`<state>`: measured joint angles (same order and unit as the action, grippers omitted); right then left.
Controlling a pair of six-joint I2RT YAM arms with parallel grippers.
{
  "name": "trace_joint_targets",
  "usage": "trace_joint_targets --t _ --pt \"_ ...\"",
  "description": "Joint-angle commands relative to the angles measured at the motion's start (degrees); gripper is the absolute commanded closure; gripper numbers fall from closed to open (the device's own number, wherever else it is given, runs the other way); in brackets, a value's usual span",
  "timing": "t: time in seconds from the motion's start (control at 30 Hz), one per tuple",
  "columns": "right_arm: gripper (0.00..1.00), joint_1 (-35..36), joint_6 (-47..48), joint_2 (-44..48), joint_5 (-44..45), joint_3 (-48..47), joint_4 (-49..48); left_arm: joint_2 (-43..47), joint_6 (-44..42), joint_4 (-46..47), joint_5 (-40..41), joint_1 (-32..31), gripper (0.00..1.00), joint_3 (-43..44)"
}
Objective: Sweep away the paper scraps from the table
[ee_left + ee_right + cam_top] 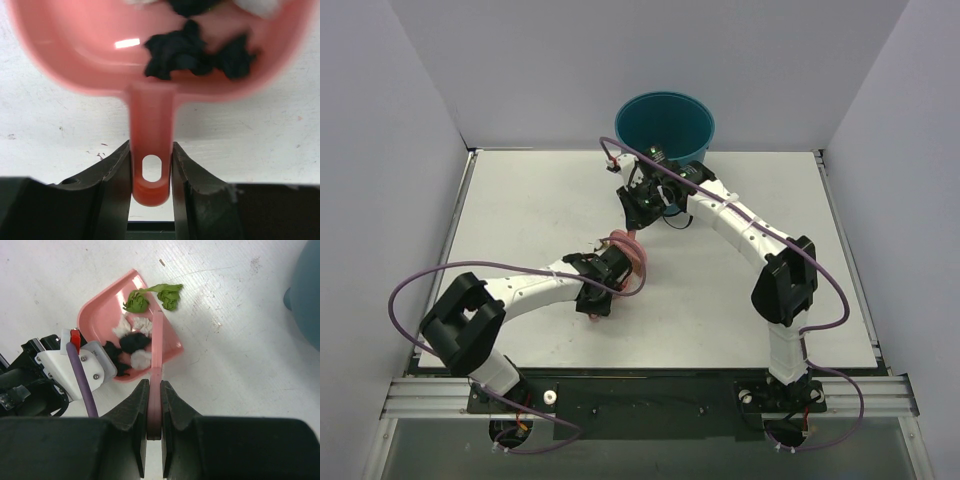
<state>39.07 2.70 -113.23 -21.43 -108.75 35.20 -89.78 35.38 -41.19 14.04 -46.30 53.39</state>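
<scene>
Paper scraps [134, 342] in dustpan [100, 310] | left gripper [150, 152] pinches it | right gripper [154, 386] pinches probable brush [157, 342]

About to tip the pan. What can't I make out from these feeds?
- Left wrist: the dustpan is blurred and cut off by the top edge, so its paper scraps cannot be counted.
- Top view: the left gripper hides most of the dustpan; loose scraps on the table would be too small to see.
- Right wrist: the brush is edge-on, bristles unclear; the bin is cut off by the right edge.
</scene>
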Motion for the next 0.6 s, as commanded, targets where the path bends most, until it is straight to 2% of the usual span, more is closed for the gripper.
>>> trace_joint_targets --t 0.0,0.07,0.1,0.2,0.33,0.4,0.57 --pt "1.0 0.0 -0.5 4.2 0.2 0.3 1.2 2.8 2.3 2.9 4.0 -1.4 0.62 -0.6" --pt "1.0 0.1 -0.6 4.2 0.3 0.1 1.0 3.1 2.5 3.4 4.2 -1.5 0.67 -1.3" --pt "1.0 0.0 -0.6 4.1 0.4 0.1 1.0 3.3 2.8 3.7 4.4 -1.6 0.74 -1.6" --pt "1.0 0.1 -0.9 4.2 0.8 -0.1 1.2 3.4 2.7 4.3 4.3 -1.7 0.86 -2.1" --pt "1.0 0.0 -1.1 4.5 1.0 0.0 1.1 3.5 2.8 4.5 4.7 -1.8 0.97 -2.2" --pt "1.0 0.1 -1.3 4.8 1.4 -0.1 1.1 3.6 2.7 5.2 4.2 -1.9 1.0 -2.6" --pt "1.0 -0.4 -2.0 5.0 5.2 -0.8 -2.1 3.2 2.2 4.0 3.2 -1.8 1.0 -2.0"
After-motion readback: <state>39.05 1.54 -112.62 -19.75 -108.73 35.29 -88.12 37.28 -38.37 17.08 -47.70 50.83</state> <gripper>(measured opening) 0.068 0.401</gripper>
